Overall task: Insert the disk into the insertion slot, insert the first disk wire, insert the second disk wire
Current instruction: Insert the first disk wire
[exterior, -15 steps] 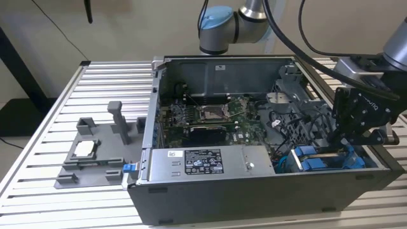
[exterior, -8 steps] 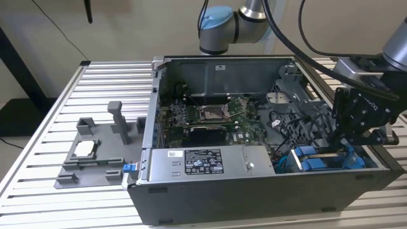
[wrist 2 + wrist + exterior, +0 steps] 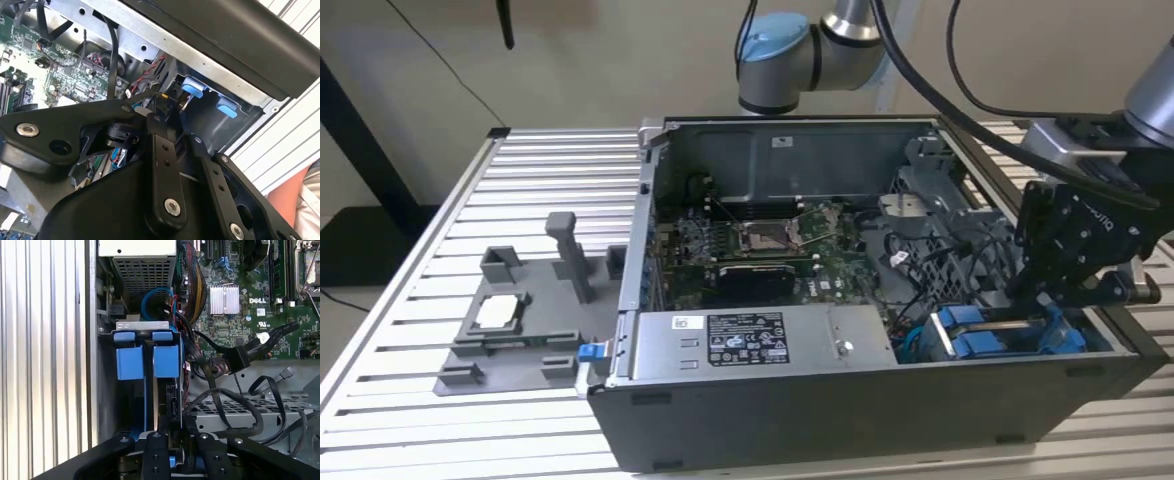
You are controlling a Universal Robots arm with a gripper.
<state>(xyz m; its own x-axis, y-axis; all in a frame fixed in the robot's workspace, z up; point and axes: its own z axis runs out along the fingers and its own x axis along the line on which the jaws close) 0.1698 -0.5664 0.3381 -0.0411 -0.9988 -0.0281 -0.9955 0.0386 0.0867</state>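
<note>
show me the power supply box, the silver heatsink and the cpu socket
power supply box (image 3: 727, 340), exterior view, on its label
silver heatsink (image 3: 223, 299), first wrist view, middle of its fins
cpu socket (image 3: 765, 236), exterior view, centre of its metal frame

Smooth blue plastic tabs (image 3: 130, 362) on the insertion slot (image 3: 107, 385), matt dark case (image 3: 854, 410), probably aluminium table (image 3: 387, 340).
</note>
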